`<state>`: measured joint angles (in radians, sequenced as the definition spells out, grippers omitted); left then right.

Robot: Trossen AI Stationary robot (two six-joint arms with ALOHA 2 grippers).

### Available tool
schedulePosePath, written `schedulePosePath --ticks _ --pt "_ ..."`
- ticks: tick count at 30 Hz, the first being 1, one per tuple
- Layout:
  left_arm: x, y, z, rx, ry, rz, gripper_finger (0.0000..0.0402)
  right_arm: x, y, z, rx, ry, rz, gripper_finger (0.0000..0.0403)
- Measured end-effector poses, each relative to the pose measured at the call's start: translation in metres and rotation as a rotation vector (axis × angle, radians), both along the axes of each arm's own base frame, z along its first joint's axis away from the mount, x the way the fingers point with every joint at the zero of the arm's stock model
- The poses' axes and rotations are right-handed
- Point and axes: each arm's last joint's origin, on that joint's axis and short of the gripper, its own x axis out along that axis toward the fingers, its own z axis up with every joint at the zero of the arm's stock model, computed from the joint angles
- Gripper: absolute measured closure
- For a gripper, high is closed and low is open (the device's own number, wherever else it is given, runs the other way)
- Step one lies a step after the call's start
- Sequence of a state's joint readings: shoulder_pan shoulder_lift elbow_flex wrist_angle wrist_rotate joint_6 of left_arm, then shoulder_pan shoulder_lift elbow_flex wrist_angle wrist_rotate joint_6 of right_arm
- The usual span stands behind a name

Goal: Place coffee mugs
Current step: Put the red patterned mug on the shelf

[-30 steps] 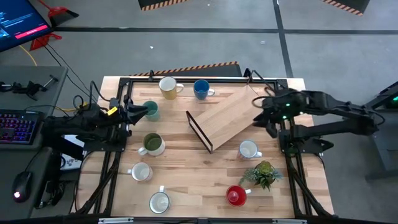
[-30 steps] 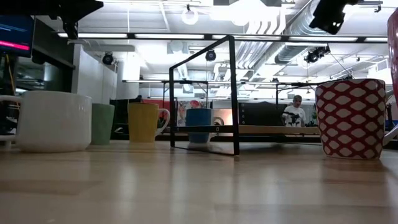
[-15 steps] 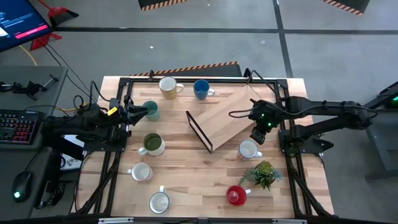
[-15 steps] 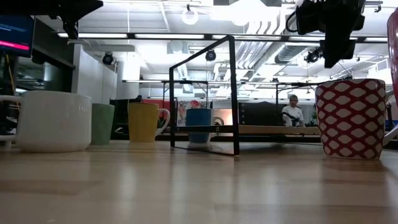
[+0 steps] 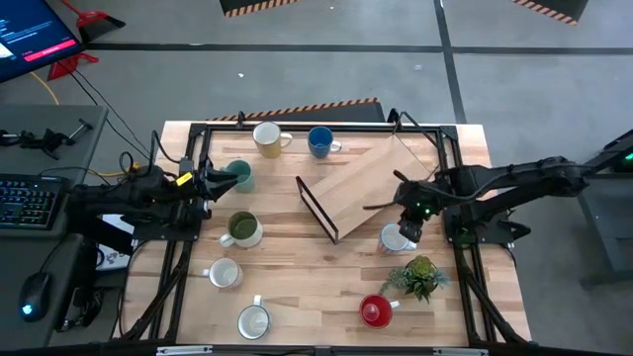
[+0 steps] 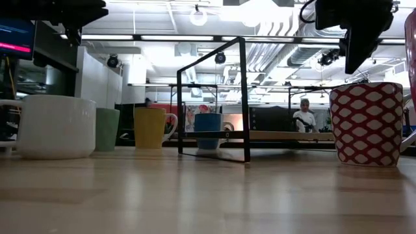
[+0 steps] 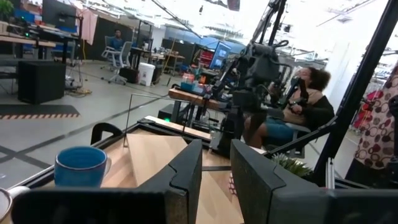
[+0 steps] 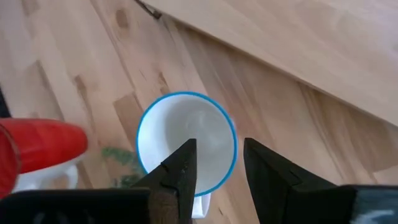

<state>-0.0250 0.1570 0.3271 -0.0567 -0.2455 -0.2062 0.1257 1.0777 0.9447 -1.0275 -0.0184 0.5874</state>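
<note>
Mugs sit scattered over the tabletop [image 5: 297,247]. A yellow mug [image 5: 266,138] and a blue mug [image 5: 319,142] stand near the far edge. A teal mug [image 5: 240,175] and an olive mug [image 5: 241,229] are by the left edge, and two pale mugs [image 5: 225,274] [image 5: 253,320] are toward the near left corner. A red mug [image 5: 375,311] stands near the front edge, beside a small plant [image 5: 417,276]. A wooden shelf [image 5: 358,187] on a black frame lies slanted across the middle.

The right gripper [image 5: 406,229] has moved since a second ago. It was near the right edge, by the shelf's far end; now it hangs directly over the white mug with a blue rim [image 8: 186,140], which stands between the shelf and the plant. Its fingers [image 8: 180,174] are apart, pointing down above the mug's rim, with nothing between them.

The left gripper [image 5: 223,177] has stayed at the left edge, high above the teal mug. Its fingers [image 7: 185,177] show a narrow gap, and they do not hold the mug. None of the mugs has shifted.
</note>
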Motion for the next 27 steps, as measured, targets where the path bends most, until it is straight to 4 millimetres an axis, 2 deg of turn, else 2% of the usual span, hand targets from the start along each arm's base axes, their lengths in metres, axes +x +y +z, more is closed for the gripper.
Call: schedulePosePath --ticks 7,27 --pt "0.000 0.000 0.000 0.000 0.000 0.000 0.0326 0.014 0.009 -0.016 -0.109 0.079 0.012 0.0290" --pt "0.000 0.000 0.000 -0.001 -0.001 0.000 0.0326 0.042 0.015 -0.048 -0.120 0.200 0.085 0.0290"
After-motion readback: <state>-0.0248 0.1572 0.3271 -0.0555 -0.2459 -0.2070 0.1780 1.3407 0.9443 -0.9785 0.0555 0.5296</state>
